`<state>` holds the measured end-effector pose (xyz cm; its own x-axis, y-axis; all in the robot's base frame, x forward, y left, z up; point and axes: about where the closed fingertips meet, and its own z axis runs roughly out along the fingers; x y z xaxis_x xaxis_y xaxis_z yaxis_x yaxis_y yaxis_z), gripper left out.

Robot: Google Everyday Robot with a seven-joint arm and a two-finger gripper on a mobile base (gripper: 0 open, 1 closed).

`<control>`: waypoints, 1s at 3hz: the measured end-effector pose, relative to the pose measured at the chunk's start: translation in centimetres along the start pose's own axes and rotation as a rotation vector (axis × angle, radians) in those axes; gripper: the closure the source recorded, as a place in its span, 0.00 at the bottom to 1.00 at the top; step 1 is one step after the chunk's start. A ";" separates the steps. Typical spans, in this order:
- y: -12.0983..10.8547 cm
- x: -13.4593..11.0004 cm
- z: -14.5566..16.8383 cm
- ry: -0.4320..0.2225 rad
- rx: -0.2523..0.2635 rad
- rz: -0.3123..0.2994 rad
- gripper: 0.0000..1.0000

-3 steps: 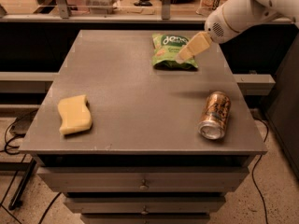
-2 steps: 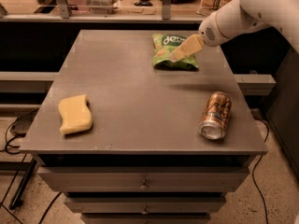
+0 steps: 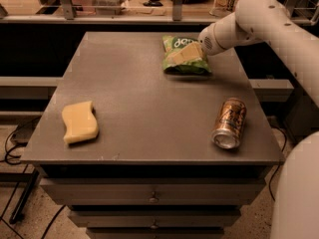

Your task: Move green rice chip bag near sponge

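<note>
The robot's hand (image 3: 178,57) rests on the green rice chip bag (image 3: 195,65), grip impossible to tell, white lettering unreadable; the sponge (image 3: 79,122) lies well apart across the tabletop (image 3: 144,103).

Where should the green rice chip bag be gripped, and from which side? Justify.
Probably its middle, from above: the green rice chip bag lies flat on the table, so its edges give little to pinch, while the crinkly body can bunch. The gripper is right over the bag, toward the table's far side.
</note>
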<state>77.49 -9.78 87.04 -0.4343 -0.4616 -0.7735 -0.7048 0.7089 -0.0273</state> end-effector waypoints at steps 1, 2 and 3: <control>-0.6 0.9 2.7 0.009 -0.026 0.042 0.16; -0.7 0.5 2.9 0.000 -0.019 0.052 0.48; -0.3 -1.3 1.4 -0.030 -0.006 0.027 0.71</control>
<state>79.08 -8.68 87.22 -0.4367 -0.4259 -0.7924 -0.6962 0.7178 -0.0021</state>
